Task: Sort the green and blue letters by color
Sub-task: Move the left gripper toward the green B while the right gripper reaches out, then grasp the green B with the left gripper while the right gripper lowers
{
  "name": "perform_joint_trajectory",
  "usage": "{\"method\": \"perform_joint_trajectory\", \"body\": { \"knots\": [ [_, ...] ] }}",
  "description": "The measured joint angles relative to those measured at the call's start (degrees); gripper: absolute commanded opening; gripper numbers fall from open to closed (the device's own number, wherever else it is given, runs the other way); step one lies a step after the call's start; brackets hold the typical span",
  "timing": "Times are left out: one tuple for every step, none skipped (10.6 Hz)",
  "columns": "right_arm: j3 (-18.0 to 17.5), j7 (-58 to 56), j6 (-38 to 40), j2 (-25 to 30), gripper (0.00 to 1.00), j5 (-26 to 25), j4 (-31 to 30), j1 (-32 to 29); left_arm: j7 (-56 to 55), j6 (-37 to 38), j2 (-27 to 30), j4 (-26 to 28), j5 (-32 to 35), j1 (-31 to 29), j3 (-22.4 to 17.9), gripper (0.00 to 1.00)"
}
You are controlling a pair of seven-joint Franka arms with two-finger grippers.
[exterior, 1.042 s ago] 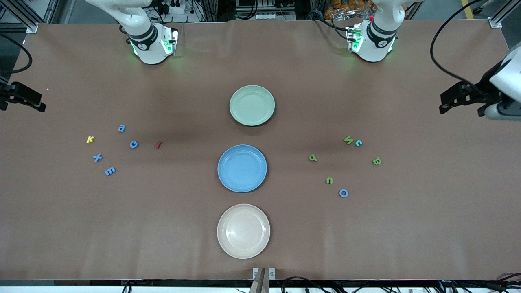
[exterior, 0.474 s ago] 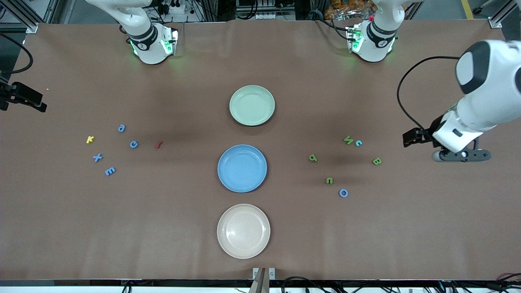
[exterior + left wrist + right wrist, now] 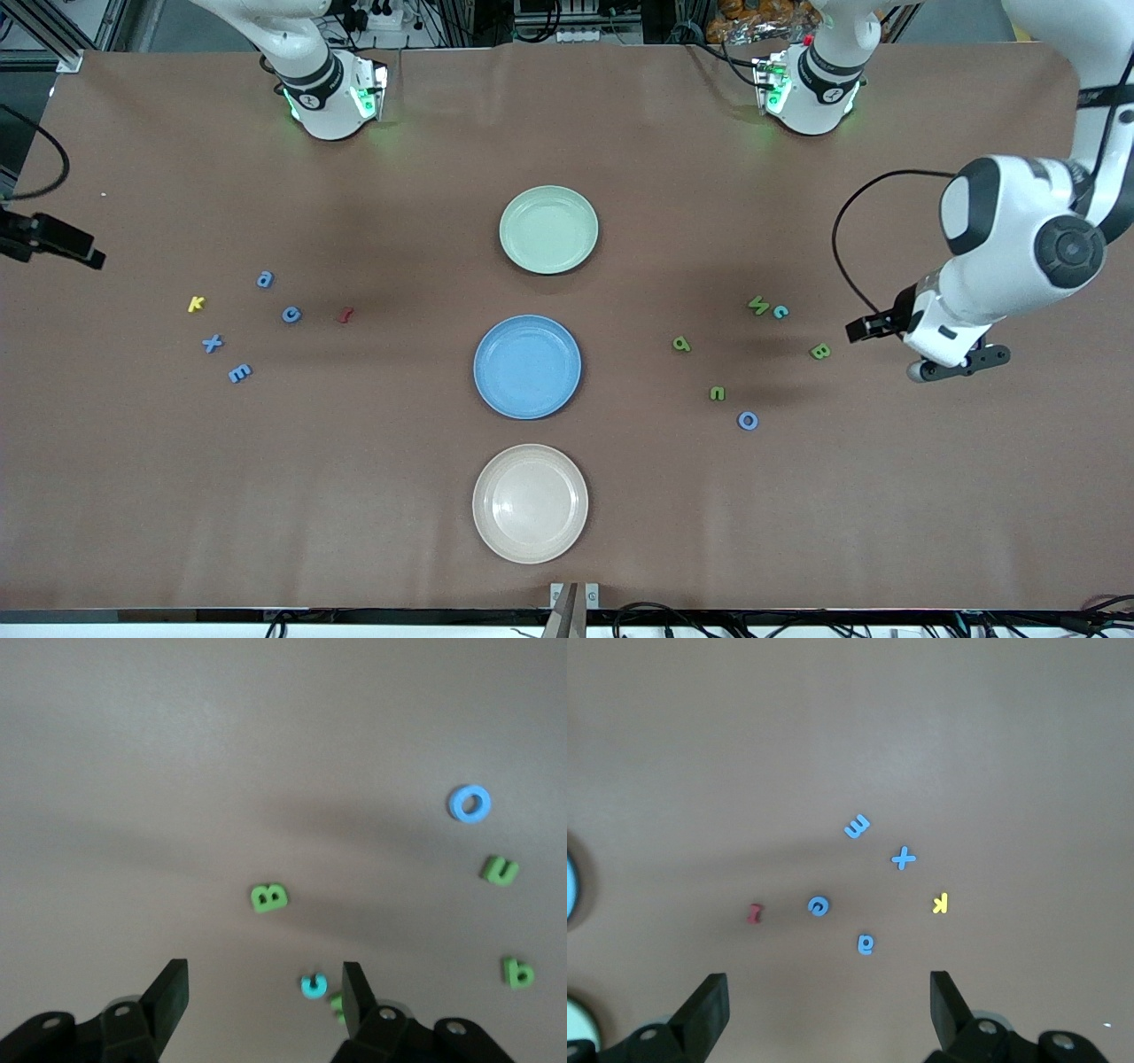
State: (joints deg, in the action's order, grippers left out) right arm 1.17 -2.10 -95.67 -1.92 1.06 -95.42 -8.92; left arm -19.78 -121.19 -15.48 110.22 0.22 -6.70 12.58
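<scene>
My left gripper hangs with jaws apart, holding nothing, over the bench near the green B (other green letters and a blue O lie toward the blue plate). My right gripper is starting down, spread wide, toward the blue letters at its own end.

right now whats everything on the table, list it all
plates: 3 in a row mid-table; green farthest from the front camera, blue in the middle, beige nearest
blue letters: 4, right arm's end
yellow k: 1, same cluster
dark red letter: 1, same cluster
green letters: 4, left arm's end
teal c: 1, beside a green letter
blue o: 1, left arm's end
left gripper: open, over the table by the green B
right gripper: open, moving in from table's edge
</scene>
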Motion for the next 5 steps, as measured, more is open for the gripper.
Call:
{"method": "perform_joint_trajectory", "body": {
  "knots": [
    [-0.04, 0.0, -5.37, 0.25, 1.0, 0.1, -5.29, -1.29, -1.42, -3.35, -2.16, 0.9, 0.0, 0.16, 0.0, 0.75],
    [-0.33, 0.0, -11.64, 0.8, 1.0, 0.16, -11.36, -2.61, -2.03, -7.17, -3.72, 2.57, 0.0, 0.24, 0.0, 0.74],
    [-0.92, 0.0, -18.11, 1.73, 1.0, 0.18, -18.07, -4.12, -2.51, -10.5, -4.48, 4.6, 0.0, 0.29, 0.0, 0.72],
    [-1.37, 0.0, -24.63, 2.6, 1.0, 0.22, -25.01, -5.37, -2.75, -12.76, -4.56, 6.62, 0.01, 0.33, 0.0, 0.71],
    [-1.46, 0.0, -30.59, 3.12, 1.0, 0.22, -31.27, -5.98, -2.81, -14.47, -4.5, 8.11, 0.01, 0.34, 0.0, 0.71]
  ]
}}
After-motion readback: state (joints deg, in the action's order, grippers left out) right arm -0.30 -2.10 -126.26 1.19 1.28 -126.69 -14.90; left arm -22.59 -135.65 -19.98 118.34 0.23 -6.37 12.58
